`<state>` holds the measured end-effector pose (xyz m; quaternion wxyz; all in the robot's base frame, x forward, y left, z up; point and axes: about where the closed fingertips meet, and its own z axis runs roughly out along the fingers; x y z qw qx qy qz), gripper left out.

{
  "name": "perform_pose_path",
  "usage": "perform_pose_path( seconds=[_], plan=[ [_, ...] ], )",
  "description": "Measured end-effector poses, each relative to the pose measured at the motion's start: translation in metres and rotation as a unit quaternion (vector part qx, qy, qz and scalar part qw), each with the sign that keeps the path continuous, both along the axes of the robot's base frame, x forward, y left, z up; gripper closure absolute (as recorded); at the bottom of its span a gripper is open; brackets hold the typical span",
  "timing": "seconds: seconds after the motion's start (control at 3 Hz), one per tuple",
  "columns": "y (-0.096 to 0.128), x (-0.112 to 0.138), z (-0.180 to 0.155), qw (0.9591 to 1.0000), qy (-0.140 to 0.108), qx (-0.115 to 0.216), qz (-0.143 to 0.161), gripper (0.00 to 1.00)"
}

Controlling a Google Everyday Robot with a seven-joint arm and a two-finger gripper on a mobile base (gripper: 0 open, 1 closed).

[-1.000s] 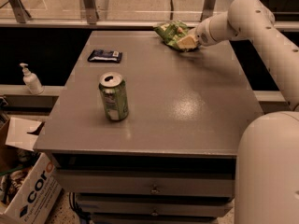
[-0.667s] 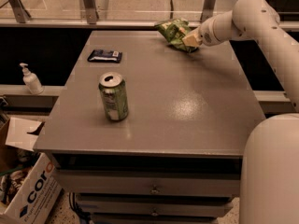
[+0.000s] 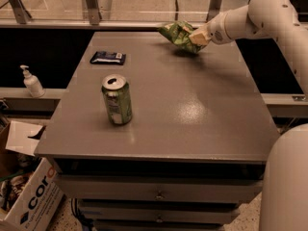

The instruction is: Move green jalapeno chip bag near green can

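Note:
The green jalapeno chip bag [image 3: 177,34] is crinkled and glossy, and is held just above the far right part of the grey table [image 3: 192,109]. My gripper [image 3: 195,36] is shut on the bag's right side, with the white arm reaching in from the right. The green can [image 3: 116,100] stands upright with its silver top open, at the table's front left, far from the bag.
A small flat dark blue packet [image 3: 108,57] lies at the table's far left. A white pump bottle [image 3: 32,82] stands on a ledge to the left. A cardboard box [image 3: 24,196] sits on the floor at lower left. Drawers run below the table front.
The gripper has lifted the chip bag slightly and carried it a little to the left. The can and the packet have not moved.

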<state>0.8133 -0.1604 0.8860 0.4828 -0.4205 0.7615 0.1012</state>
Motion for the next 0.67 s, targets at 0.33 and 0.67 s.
perform_pose_path(
  seconds=[0.33, 0.67],
  plan=[
    [0.011, -0.035, 0.018, 0.9989, 0.003, -0.008, 0.046, 1.00],
    [0.023, -0.084, 0.026, 0.9940, 0.014, -0.022, 0.107, 1.00]
  ],
)
